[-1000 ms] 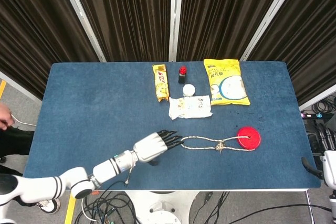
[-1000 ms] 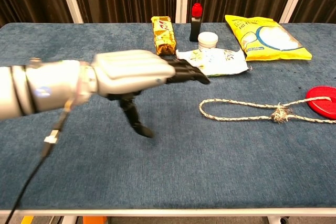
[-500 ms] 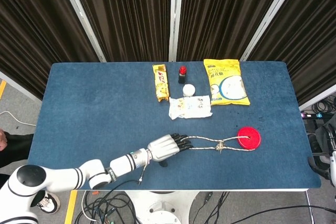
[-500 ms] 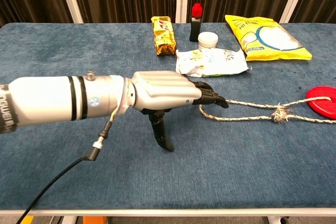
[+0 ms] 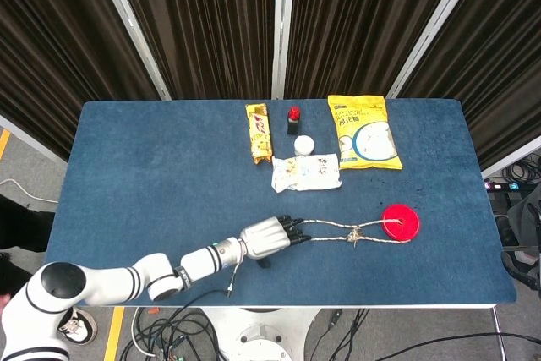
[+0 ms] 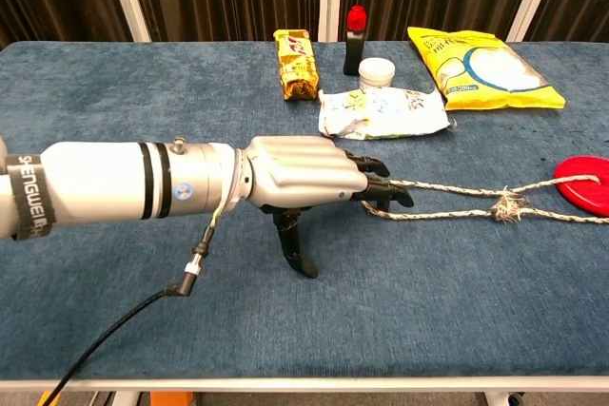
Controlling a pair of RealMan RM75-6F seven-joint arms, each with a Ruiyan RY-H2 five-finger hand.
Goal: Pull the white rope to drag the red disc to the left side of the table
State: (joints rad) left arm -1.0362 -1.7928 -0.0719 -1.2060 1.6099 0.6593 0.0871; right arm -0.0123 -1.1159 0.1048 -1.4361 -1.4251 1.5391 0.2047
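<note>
The red disc [image 5: 400, 222] lies flat on the blue table [image 5: 144, 166] at the front right; it shows at the right edge of the chest view [image 6: 585, 183]. A white rope [image 5: 338, 232] runs left from it as a long narrow loop with a frayed knot [image 6: 507, 206]. My left hand [image 5: 269, 237] lies over the loop's left end. Its fingers [image 6: 381, 184] curl down over the rope [image 6: 447, 202] and the thumb points at the table. Whether the rope is clasped is hidden under the fingers. The right hand shows only in part, at the right edge of the head view.
Behind the rope lie a white packet [image 5: 306, 172], a yellow snack bar [image 5: 259, 133], a red-capped bottle [image 5: 293, 119], a small white jar [image 5: 303, 144] and a yellow bag [image 5: 363, 131]. A cable [image 6: 190, 263] hangs from my left wrist.
My left hand has moved right to the rope loop's end, and its fingers have curled down over it. The disc has not moved.
</note>
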